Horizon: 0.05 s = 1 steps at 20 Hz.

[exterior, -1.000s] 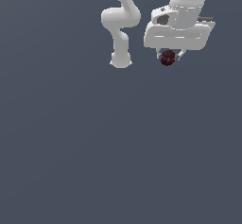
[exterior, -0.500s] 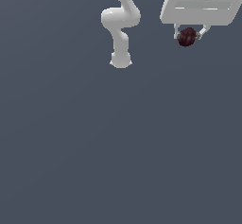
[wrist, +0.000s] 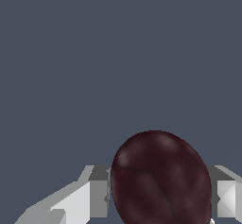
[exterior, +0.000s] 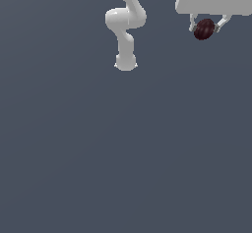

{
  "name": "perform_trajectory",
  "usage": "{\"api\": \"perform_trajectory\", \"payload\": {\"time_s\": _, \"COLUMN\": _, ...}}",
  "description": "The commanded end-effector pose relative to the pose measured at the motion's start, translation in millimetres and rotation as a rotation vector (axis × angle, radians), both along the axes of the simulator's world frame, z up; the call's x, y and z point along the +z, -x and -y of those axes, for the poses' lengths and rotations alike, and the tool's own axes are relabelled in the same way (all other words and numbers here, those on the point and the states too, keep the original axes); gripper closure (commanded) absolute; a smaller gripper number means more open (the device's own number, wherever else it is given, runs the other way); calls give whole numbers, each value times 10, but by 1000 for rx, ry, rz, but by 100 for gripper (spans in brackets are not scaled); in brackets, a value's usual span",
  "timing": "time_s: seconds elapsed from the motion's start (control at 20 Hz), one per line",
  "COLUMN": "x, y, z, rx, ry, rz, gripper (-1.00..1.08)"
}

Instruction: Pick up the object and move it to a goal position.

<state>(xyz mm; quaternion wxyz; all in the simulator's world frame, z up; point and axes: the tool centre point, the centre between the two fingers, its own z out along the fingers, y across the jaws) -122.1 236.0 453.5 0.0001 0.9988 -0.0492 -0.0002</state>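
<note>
1. Gripper point(exterior: 204, 26) clamped on maroon ball point(exterior: 204, 29), one finger point(exterior: 192, 24) each side; squeeze likely what keeps it from dropping.
2. Ball hangs below white hand, high at exterior view's right, clear of grey floor point(exterior: 123, 153).
3. Wrist view: ball point(wrist: 160, 180) fills gap between fingers point(wrist: 92, 190).
4. Arm base point(exterior: 125, 62) well apart, toward exterior view's left.
5. No goal marker visible; carry phase, probably.

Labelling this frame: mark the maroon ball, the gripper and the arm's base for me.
maroon ball point(exterior: 204, 29), exterior view, middle of its ribbed surface.
maroon ball point(wrist: 160, 180), wrist view, centre of its visible face.
gripper point(exterior: 205, 26), exterior view, midway between the fingertips, jaws closed on the ball.
arm's base point(exterior: 125, 62), exterior view, its round foot.
</note>
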Motion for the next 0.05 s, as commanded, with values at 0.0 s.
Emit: {"api": "perform_trajectory", "payload": {"time_s": 0.0, "x": 20, "y": -2, "z": -9, "rx": 0, "ry": 0, "rz": 0, "gripper": 108}}
